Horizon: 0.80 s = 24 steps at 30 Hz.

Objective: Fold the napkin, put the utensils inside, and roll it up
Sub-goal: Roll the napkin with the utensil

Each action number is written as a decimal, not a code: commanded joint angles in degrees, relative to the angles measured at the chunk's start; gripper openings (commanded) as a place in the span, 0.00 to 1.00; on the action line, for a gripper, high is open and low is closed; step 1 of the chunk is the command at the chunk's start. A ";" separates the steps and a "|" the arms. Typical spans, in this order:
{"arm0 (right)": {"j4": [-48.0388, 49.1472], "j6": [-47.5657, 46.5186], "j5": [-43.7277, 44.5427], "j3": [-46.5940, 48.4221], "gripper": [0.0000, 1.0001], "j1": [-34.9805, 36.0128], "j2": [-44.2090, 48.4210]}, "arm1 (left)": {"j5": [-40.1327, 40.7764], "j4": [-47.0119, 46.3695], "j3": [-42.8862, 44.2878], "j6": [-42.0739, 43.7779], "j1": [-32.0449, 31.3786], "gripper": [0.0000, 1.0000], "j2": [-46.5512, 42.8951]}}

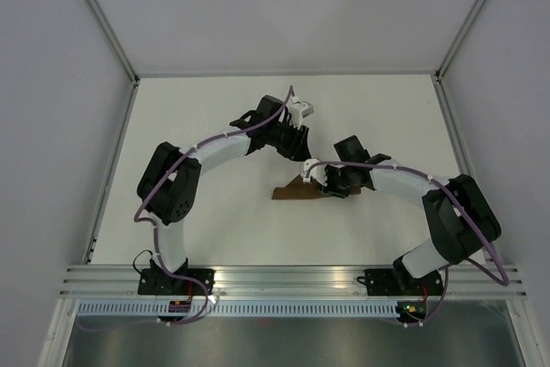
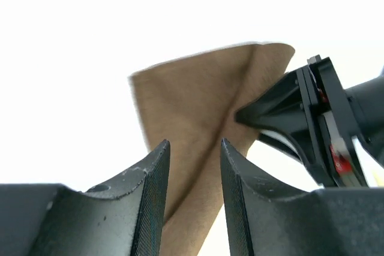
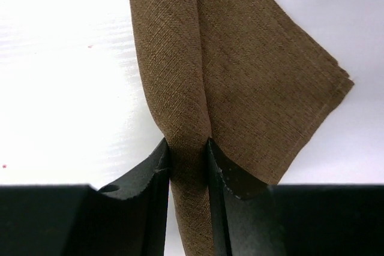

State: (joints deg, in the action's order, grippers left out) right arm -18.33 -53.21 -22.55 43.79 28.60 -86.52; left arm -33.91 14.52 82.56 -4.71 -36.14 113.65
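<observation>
White flat table [image 1: 215, 118]: bare where it shows, walled on three sides.

White-shelled left arm [image 1: 215, 145] and right arm [image 1: 404, 180]: both reach in to mid-table, and their heads nearly meet.

Plain dark brown matte cloth napkin [image 3: 240, 88]: lies mid-table under the right arm's head. It is pulled into a ridge, with layered edges fanning to one side. This looks like the folding step, not yet squared off.

Right gripper [image 3: 186, 148]: black fingers are clamped on the ridge of the napkin, with cloth pressed between both pads.

Left gripper [image 2: 195, 148]: fingers stand apart. The napkin is seen through the gap and runs wider than the gap behind them, with neither pad on it. The right gripper sits just beside it, at the cloth's far edge.

Slim knife with a teal handle: you will not find it in any view. I cannot tell where it lies.

Risks, as judged from here:
- The two heads are close. Bring the left in to pinch and you may strike the right gripper's fingers.
- The left may catch only one layer, which would skew the fold.
- The right holds a narrow bunch. A sideways tug could slide the cloth out and drop it crumpled.
- With the knife unseen, dragging the cloth could sweep it along.
</observation>
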 commanded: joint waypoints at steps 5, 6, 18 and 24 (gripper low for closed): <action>-24.89 -9.52 -12.77 13.50 0.33 -6.44 -13.99 | 21.76 -23.56 -19.35 -9.79 2.83 0.45 -18.27; -27.00 -10.33 -13.40 16.99 0.32 -6.97 -15.77 | 23.17 -28.19 -23.81 -9.97 2.83 0.45 -22.03; -51.70 -17.63 -15.16 40.40 0.32 -10.85 -40.56 | 41.46 -49.59 -46.61 9.93 -11.56 0.47 -33.23; -52.51 -16.22 -14.11 43.66 0.32 -11.02 -44.87 | 49.11 -48.89 -43.64 24.72 -24.14 0.50 -23.49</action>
State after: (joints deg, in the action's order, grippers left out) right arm -71.13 -66.28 -43.94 88.99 17.23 -125.97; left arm 8.78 -30.98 36.73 7.25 -56.88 85.45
